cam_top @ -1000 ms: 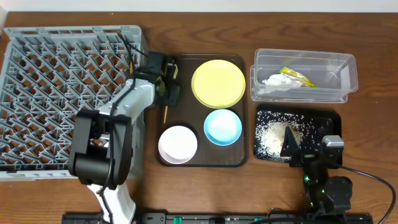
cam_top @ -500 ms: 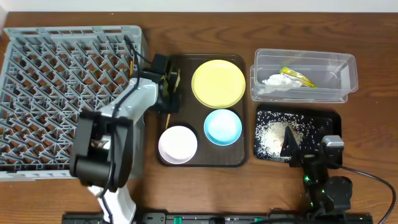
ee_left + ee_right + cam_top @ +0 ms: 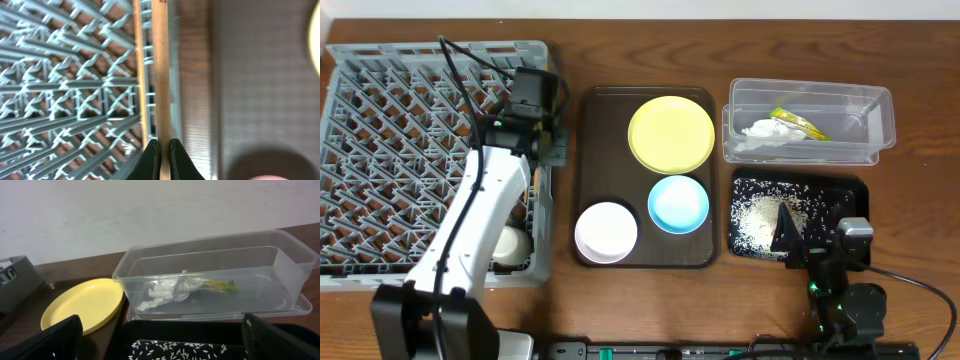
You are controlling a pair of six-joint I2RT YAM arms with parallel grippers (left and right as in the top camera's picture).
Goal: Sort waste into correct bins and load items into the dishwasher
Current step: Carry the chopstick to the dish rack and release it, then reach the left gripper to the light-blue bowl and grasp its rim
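Wooden chopstick [image 3: 161,75] is pinched between the narrow jaws of the left gripper [image 3: 161,146] and held along the 3 o'clock wall of the grey dish rack [image 3: 380,150], presumably for release inside it. The right gripper [image 3: 162,330] is parked wide-jawed over the black tray [image 3: 855,197] at 4 o'clock.

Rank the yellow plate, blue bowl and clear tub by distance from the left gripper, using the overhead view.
1. The yellow plate, on the brown tray, just right of the left gripper.
2. The blue bowl, lower right on that tray.
3. The clear tub, far right.
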